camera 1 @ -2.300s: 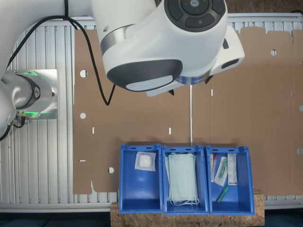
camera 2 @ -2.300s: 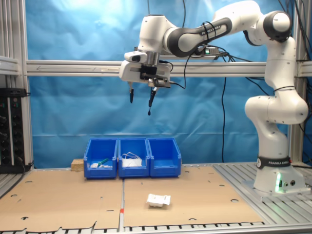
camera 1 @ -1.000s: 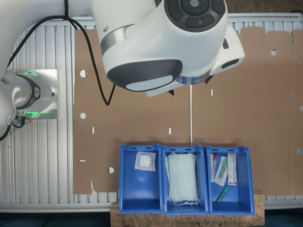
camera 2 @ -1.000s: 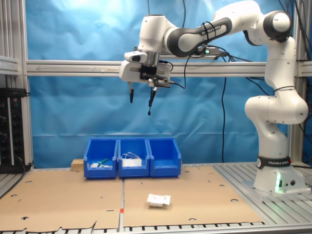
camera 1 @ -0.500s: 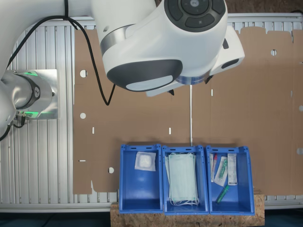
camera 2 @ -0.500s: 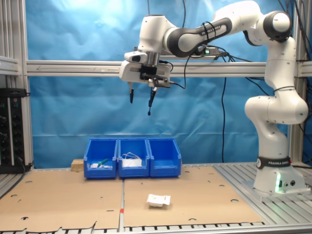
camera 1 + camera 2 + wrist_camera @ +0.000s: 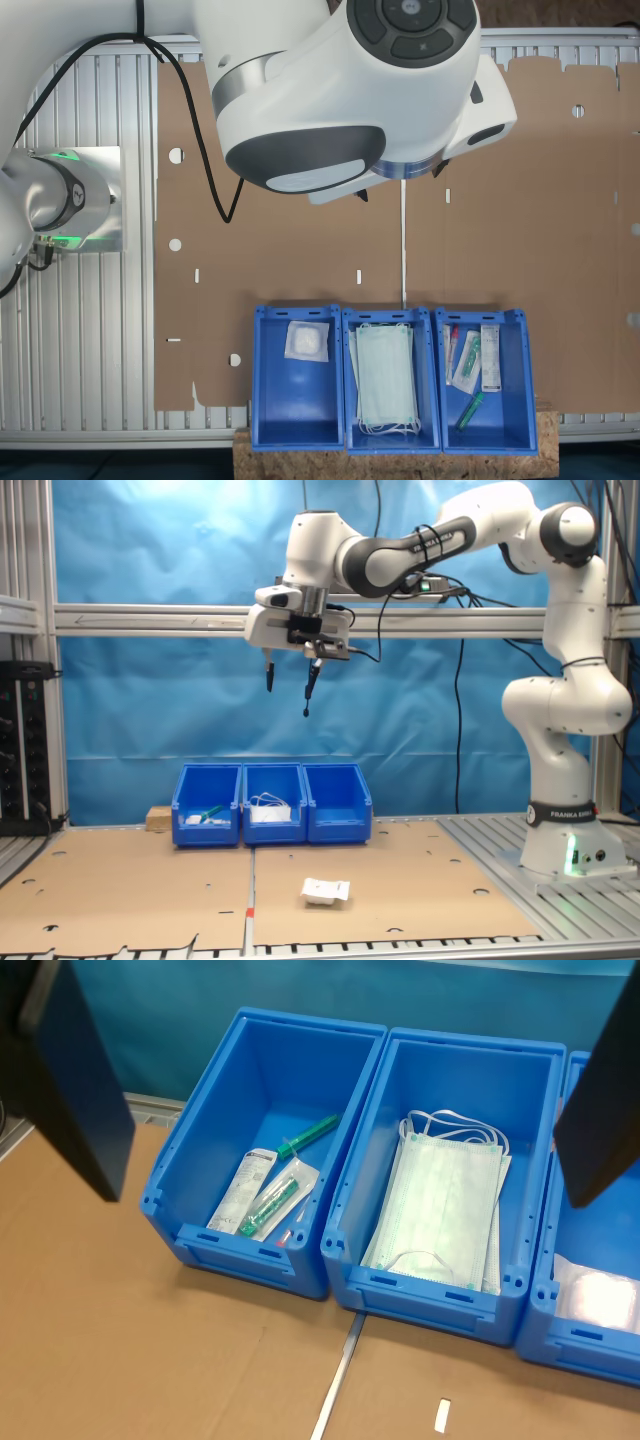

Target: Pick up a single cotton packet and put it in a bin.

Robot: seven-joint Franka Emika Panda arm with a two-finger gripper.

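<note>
Nearest in the second exterior view: cotton packet [image 7: 326, 890] flat on the cardboard sheet [image 7: 130, 880], well short of the bins — untouched. Pickup not begun, by the look of it; next a long descent onto the packet. Farther back, target bin [image 7: 338, 802] beside the mask bin [image 7: 273, 802]. High above, gripper [image 7: 288, 685] spread wide, holding nothing. Behind — blue curtain [image 7: 150, 540], aluminium frame [image 7: 150, 618].
</note>
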